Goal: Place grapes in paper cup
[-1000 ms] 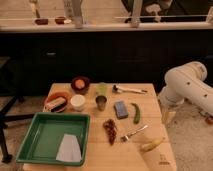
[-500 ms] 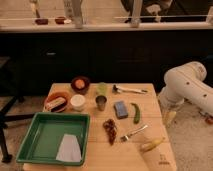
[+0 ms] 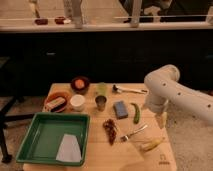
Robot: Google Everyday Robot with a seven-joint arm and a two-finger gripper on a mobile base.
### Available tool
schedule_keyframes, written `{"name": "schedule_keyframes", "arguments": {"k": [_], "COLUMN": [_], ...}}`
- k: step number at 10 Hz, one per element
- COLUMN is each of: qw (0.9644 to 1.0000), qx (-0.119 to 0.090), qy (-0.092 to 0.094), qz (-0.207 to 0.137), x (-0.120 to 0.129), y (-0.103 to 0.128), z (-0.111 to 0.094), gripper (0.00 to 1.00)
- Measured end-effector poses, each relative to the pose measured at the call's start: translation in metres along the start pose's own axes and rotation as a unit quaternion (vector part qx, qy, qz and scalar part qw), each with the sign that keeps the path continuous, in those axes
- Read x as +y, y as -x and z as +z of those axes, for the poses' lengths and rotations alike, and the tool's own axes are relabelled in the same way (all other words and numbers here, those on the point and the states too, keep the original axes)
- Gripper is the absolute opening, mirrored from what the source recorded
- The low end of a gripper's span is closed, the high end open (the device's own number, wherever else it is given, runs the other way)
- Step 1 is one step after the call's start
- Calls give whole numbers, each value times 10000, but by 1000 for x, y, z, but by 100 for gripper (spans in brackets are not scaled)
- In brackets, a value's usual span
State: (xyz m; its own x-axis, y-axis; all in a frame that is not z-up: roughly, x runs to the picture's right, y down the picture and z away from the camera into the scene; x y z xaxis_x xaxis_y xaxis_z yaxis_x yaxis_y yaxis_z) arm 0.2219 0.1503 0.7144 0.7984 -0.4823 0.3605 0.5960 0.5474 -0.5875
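Grapes lie unmoved since a second ago; our gripper hangs spread, empty, well right of them; paper cup unfilled.

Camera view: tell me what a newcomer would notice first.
The big white arm reaching in from the right, its gripper hanging by the right edge of the table. Then the green tray at front left, and the dark grapes mid-table, with the paper cup behind the tray.

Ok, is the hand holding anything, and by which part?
Nothing is held. The hand hangs open at the right edge of the table; the grapes lie untouched on it.
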Motion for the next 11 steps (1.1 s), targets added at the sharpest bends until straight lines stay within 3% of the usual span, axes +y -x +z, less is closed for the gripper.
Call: {"name": "schedule_keyframes", "arguments": {"k": [2, 8, 11], "qw": [9998, 9996, 9974], "qx": [20, -20, -71], "qy": [40, 30, -9], "qz": [-212, -280, -715], "x": [-2, -1, -21], "y": [6, 7, 37], "z": [4, 7, 11], "gripper": [80, 80, 80]}}
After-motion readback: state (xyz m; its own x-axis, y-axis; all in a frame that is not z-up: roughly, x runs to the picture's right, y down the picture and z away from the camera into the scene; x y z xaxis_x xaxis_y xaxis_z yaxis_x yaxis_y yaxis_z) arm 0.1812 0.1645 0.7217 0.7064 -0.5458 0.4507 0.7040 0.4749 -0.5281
